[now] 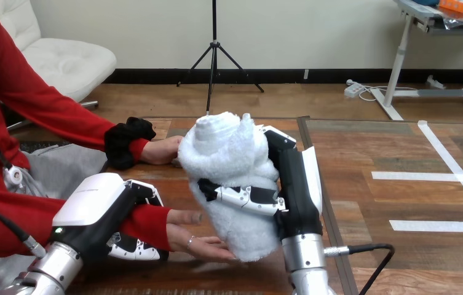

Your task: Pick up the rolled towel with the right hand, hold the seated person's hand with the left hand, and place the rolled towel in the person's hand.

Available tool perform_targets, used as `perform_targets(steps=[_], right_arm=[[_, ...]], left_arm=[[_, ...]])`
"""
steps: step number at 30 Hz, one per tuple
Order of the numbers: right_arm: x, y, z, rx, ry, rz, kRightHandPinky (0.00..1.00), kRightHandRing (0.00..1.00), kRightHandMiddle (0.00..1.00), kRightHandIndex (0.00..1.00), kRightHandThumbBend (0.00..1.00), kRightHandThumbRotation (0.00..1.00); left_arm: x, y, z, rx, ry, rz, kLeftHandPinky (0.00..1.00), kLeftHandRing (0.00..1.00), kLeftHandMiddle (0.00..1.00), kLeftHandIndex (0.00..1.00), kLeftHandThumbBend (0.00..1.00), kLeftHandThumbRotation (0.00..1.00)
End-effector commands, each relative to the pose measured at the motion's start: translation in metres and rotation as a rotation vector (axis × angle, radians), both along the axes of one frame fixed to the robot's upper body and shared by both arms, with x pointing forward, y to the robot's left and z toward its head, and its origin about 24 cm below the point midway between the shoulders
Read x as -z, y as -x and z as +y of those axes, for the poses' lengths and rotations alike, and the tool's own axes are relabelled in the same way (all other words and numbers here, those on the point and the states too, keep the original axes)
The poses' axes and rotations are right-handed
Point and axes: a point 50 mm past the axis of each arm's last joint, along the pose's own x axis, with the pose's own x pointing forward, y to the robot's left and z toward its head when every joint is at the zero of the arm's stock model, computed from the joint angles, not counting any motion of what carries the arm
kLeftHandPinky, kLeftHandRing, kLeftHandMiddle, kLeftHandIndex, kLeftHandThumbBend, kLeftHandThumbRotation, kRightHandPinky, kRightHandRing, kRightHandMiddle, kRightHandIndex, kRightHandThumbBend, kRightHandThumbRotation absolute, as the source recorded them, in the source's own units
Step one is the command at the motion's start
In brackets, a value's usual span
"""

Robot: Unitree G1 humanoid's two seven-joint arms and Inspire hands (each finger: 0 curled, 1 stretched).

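Note:
My right hand (290,184) is shut on the white rolled towel (232,153), with its thumb across the towel's front. It holds the towel upright at the middle of the view. The towel's lower end rests on the person's open hand (201,246) at the lower middle. My left hand (118,212) is curled round that hand's wrist, over the red sleeve, thumb below and palm above. The person's other hand (161,149) lies behind the towel's left side, close to it; I cannot tell if it touches.
The wooden table (376,196) stretches to the right, marked with white tape strips (456,178). A black cable (376,258) runs from my right forearm at the lower right. The person sits at the left side.

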Motion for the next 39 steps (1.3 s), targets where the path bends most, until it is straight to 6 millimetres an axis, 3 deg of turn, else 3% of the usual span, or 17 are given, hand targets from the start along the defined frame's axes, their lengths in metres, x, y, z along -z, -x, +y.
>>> perform_targets(steps=[1,39], right_arm=[[-0.033,-0.003,0.045,-0.07,-0.168,-0.114,0.18,0.22,0.32,0.28,0.63,0.0],[-0.034,0.015,0.069,-0.095,-0.228,-0.186,0.15,0.2,0.27,0.25,0.61,0.0]], left_arm=[[-0.044,-0.025,-0.023,0.077,0.09,-0.193,0.28,0.34,0.41,0.45,0.79,0.12],[-0.055,-0.025,-0.034,0.112,0.143,-0.213,0.28,0.34,0.42,0.45,0.79,0.07]])
